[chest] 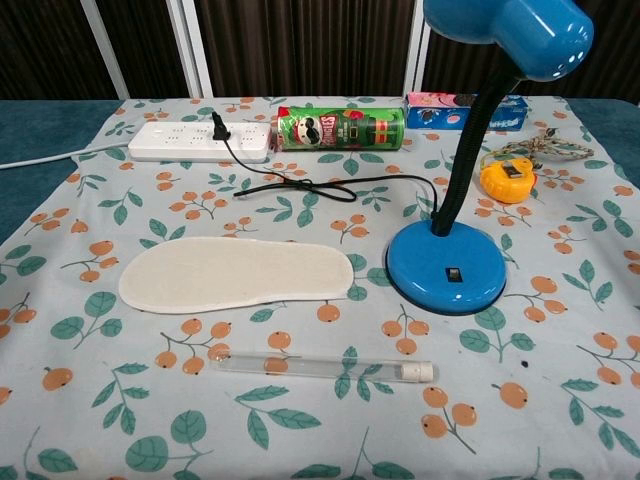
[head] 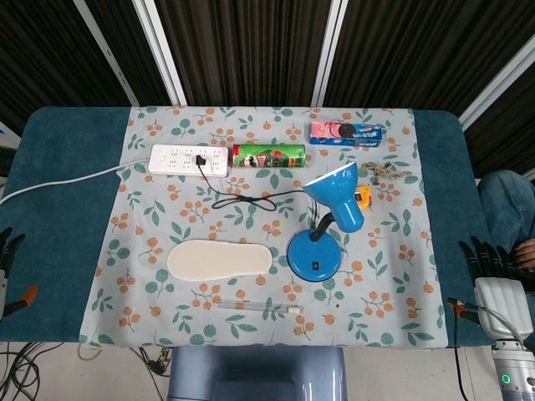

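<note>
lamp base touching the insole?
Apart. Chest view shows a strip of tablecloth between the lamp base and the insole heel; head view agrees.

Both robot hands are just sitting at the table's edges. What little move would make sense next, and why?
Probably bringing the right hand inward over the cloth toward the bundle of string, the nearest thing to it. Both it and the left hand hold nothing and sit off the floral cloth, touching no item, so a reach must come first.

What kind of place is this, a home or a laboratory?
Probably a robot test table in a lab: a floral cloth with unrelated items laid out, such as a blue desk lamp, an insole and a power strip.
</note>
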You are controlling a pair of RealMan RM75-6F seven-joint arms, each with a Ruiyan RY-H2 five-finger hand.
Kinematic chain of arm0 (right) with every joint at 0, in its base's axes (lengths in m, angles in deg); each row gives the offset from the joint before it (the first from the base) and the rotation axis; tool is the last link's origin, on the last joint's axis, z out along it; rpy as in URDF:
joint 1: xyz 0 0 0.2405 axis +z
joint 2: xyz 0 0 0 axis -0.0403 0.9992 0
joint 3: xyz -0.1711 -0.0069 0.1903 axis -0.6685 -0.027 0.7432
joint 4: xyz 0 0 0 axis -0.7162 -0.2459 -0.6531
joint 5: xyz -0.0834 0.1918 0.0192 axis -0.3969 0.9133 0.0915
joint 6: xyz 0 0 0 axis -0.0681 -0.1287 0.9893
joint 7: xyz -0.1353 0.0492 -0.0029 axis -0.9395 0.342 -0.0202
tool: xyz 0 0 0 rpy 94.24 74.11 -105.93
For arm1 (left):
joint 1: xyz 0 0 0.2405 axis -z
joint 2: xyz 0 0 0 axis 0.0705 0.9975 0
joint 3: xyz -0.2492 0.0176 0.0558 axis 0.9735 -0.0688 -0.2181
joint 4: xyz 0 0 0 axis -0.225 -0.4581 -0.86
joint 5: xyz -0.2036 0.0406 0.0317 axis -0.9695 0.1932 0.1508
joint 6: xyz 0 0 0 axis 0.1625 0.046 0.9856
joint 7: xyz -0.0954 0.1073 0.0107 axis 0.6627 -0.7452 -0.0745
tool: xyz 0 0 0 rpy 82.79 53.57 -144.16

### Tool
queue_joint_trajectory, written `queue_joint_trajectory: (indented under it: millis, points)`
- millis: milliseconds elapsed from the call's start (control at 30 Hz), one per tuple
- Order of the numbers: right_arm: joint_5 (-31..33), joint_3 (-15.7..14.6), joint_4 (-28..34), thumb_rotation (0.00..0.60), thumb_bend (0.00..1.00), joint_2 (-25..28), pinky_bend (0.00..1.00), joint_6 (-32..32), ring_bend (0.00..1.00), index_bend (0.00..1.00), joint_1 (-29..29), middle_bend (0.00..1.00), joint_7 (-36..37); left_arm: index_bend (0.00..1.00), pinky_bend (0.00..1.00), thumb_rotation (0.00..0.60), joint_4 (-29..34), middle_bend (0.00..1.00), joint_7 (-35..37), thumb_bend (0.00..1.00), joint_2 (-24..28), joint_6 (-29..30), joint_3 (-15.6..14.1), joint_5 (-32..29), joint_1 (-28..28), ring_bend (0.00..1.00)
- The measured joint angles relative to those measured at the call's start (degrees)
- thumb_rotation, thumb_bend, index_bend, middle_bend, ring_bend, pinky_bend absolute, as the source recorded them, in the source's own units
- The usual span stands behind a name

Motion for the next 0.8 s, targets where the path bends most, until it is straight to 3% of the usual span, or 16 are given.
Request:
queue_joint_trajectory:
  millis: [600,700,800]
  points:
    - [-0.9,-0.9,0.8,0.6,0.19,0.4,0.0,-1.5,0.01,0.04,0.4,0.01,1.2,0.1,0.14,0.6,0.2,0.0,0.0,0.25,0.0,-0.3,0.1,-0.4,0.0,0.0]
    - [-0.9,-1.3,1.9,0.6,0.19,0.6,0.04,-2.3,0.06,0.04,0.4,0.04,2.0,0.1,0.14,0.6,0.4,0.0,0.1,0.25,0.1,-0.1,0.1,-0.5,-0.1,0.0]
    - [-1.0,-1.7,3.1,0.6,0.19,1.1,0.14,-4.4,0.18,0.04,1.1,0.14,2.4,0.1,0.14,0.6,0.4,0.0,0.0,0.25,0.1,-0.1,0.1,-0.4,-0.1,0.0]
